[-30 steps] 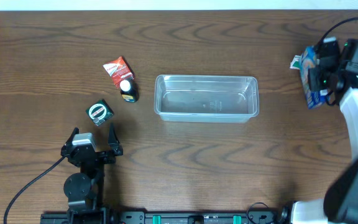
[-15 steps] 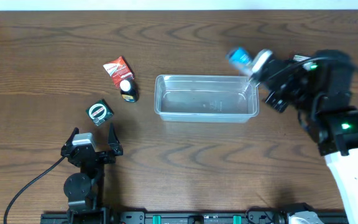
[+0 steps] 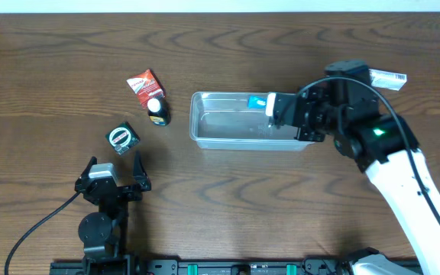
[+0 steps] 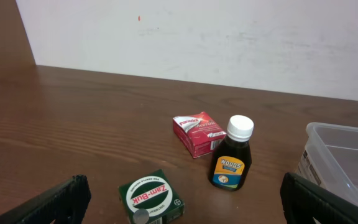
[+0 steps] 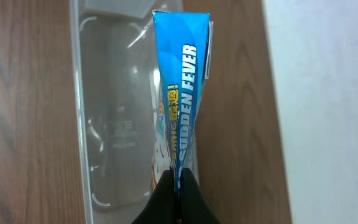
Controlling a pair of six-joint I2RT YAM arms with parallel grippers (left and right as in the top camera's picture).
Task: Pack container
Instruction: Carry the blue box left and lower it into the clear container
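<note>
Container [image 3: 228, 126]: overhead, mid-surface, empty, blue packet [image 3: 257, 101] over its right half. Left wrist: left fingers [image 4: 48, 202] spread wide, holding nothing. Right wrist: right fingers [image 5: 166, 202] pinch packet edgewise; best lowered between walls before release.

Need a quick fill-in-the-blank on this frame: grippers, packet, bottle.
1. The right gripper is shut on a ___ packet held over the container.
2. The jaws of the left gripper stand ___.
3. The bottle beside the red box has a ___ cap.
Missing: blue; open; white.
</note>
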